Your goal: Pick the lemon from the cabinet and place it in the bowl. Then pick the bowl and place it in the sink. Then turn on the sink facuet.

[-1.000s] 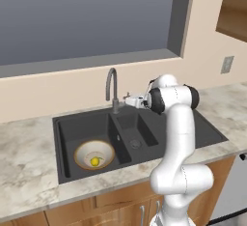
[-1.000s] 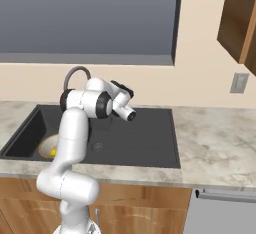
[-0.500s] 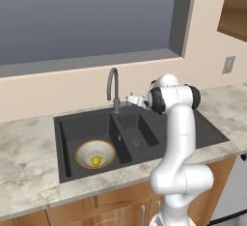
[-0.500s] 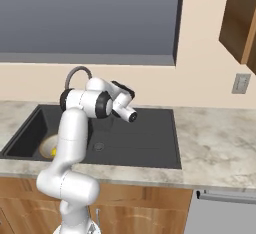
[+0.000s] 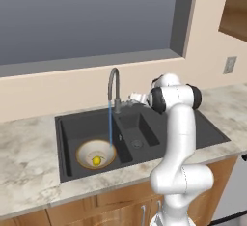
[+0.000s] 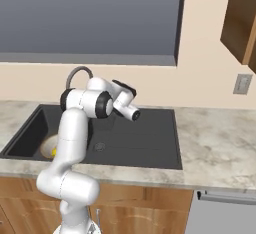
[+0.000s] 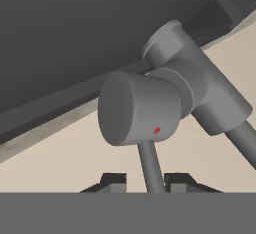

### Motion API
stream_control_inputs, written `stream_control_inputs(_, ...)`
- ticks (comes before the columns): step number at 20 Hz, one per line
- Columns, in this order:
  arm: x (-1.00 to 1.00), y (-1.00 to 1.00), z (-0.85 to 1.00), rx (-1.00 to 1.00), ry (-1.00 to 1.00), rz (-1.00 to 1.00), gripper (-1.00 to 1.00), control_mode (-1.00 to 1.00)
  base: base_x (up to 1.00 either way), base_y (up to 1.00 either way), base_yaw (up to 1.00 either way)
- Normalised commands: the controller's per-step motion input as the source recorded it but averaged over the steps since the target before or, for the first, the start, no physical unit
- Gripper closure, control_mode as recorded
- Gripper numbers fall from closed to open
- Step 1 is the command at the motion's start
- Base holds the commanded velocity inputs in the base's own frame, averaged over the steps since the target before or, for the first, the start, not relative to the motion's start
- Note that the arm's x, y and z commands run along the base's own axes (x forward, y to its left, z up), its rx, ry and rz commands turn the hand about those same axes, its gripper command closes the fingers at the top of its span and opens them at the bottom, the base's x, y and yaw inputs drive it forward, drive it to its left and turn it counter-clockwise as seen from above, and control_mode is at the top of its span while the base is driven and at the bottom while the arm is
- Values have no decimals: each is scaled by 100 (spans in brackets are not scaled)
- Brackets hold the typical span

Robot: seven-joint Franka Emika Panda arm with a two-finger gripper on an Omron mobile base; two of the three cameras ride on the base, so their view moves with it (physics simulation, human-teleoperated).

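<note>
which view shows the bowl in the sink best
The left base view: the bowl sits whole in the sink's left basin, with the lemon inside and water from the sink facuet falling at its rim. In the right base view the arm covers it, leaving a sliver. The hand view frames the tap's lever instead.

Counter (image 5: 29,157): speckled beige stone top over wood cabinet fronts (image 5: 111,208), running under the window (image 5: 82,17). Dark two-basin sink (image 5: 144,128) set into it. Bowl (image 5: 95,153) sits in the sink's left basin, lemon (image 5: 97,160) inside it. Faucet (image 5: 114,89) stands at the sink's back edge, blue water stream (image 5: 110,123) falling into the bowl.
</note>
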Motion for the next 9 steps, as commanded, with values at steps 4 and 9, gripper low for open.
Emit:
stream_control_inputs(4,0,-35,-6,3,8,0,100,-100,0,0,0)
stream_control_inputs(9,0,-2,0,1,0,0,100,-100,0,0,0)
